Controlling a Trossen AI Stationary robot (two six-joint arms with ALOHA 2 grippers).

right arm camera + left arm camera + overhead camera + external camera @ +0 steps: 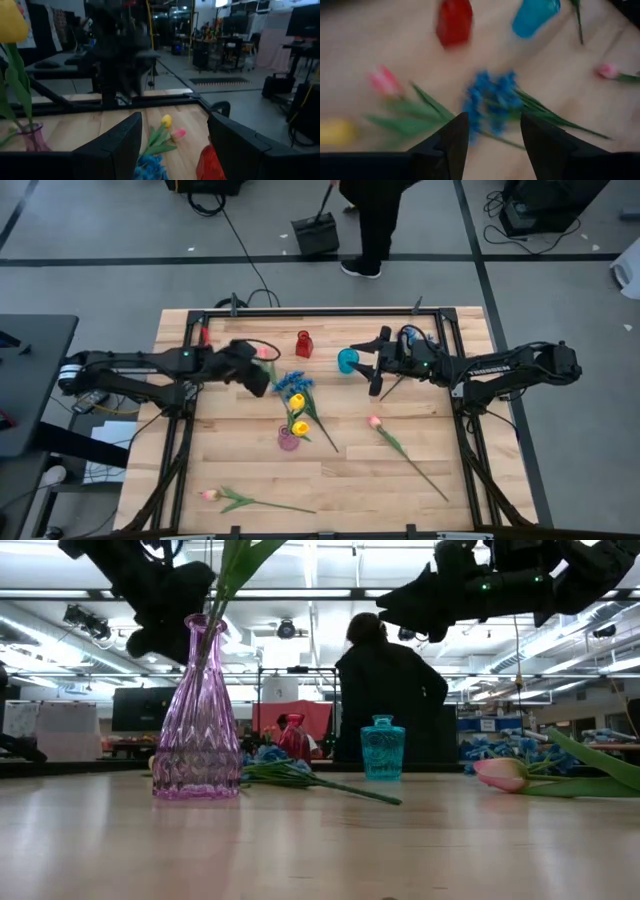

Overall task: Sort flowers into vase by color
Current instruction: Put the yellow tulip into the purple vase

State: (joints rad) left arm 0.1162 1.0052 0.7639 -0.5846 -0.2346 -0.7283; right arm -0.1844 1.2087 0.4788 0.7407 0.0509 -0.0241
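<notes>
A pink glass vase [288, 438] [197, 710] stands mid-table with one yellow tulip [298, 414] in it. Blue clustered blooms [292, 383] [490, 100] lie flat on the table beside a pink tulip [382, 80] and a yellow one [335, 131]. My left gripper [255, 372] [492, 135] hovers open above the blue blooms and touches nothing. My right gripper [375, 372] [175, 142] hangs open in the air by the teal vase [347, 360]. A red vase [303, 343] stands further back. Two more pink tulips [374, 421] [208, 495] lie on the table.
A person [385, 690] stands beyond the far edge. The long stem of the right-hand pink tulip [415, 465] runs toward the near right corner. Bare wood lies along the near edge between the two loose pink tulips. Black frame rails [300, 311] border the table.
</notes>
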